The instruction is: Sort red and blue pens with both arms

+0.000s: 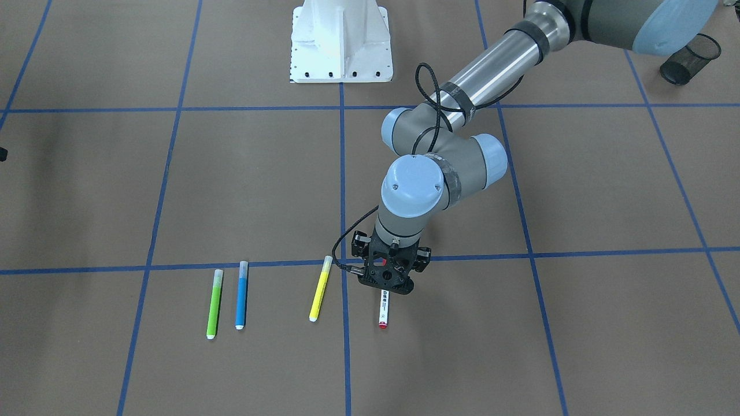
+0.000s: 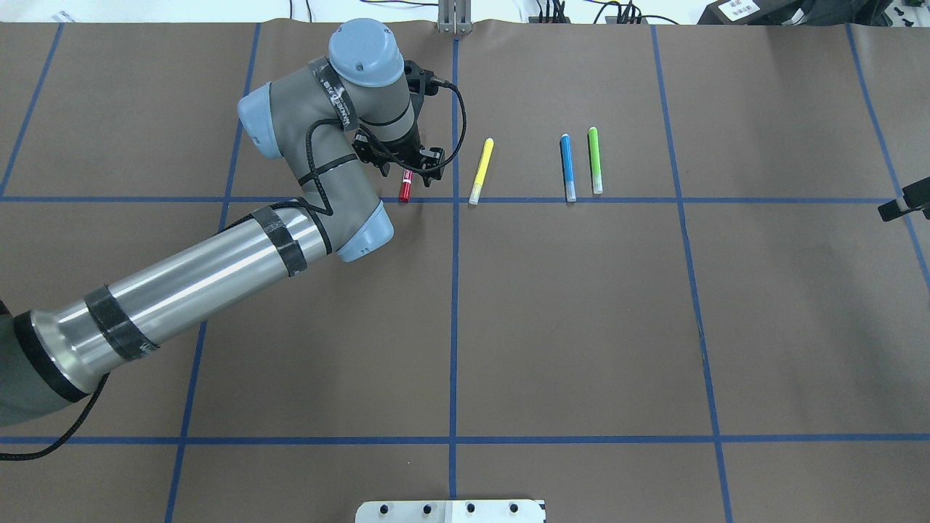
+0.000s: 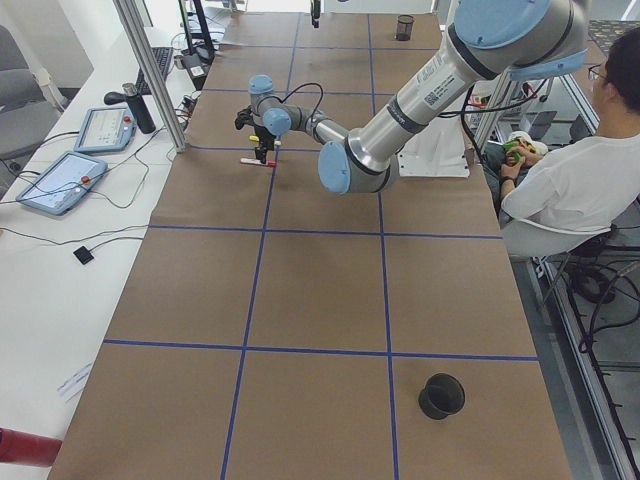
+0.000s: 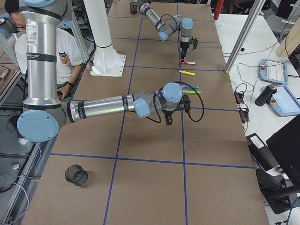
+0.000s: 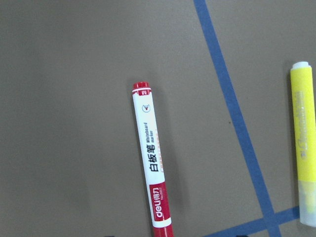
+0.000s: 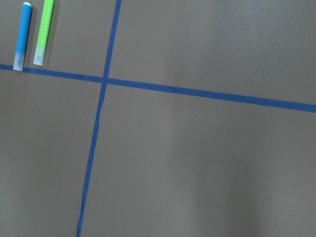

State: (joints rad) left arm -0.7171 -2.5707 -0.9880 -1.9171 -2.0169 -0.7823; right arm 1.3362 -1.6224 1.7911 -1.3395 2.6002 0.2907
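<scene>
The red marker (image 1: 383, 309) lies flat on the brown table, white barrel with a printed label (image 5: 153, 168); its red cap (image 2: 405, 191) pokes out from under my left gripper (image 1: 386, 283). That gripper hangs straight over the marker, pointing down, and looks open; nothing is held. The blue pen (image 1: 241, 296) lies apart from it, parallel to the other pens (image 2: 567, 167), and shows in the top left of the right wrist view (image 6: 22, 34). My right gripper (image 4: 168, 119) hovers high over the table beyond the pens. It is open.
A yellow pen (image 2: 482, 171) lies between the marker and the blue pen. A lime green pen (image 2: 594, 160) lies beside the blue one. Black mesh cups (image 1: 691, 59) (image 4: 76, 175) stand near the table's two ends. The white pedestal (image 1: 341, 40) stands at the robot's side, where a person (image 3: 575, 180) sits.
</scene>
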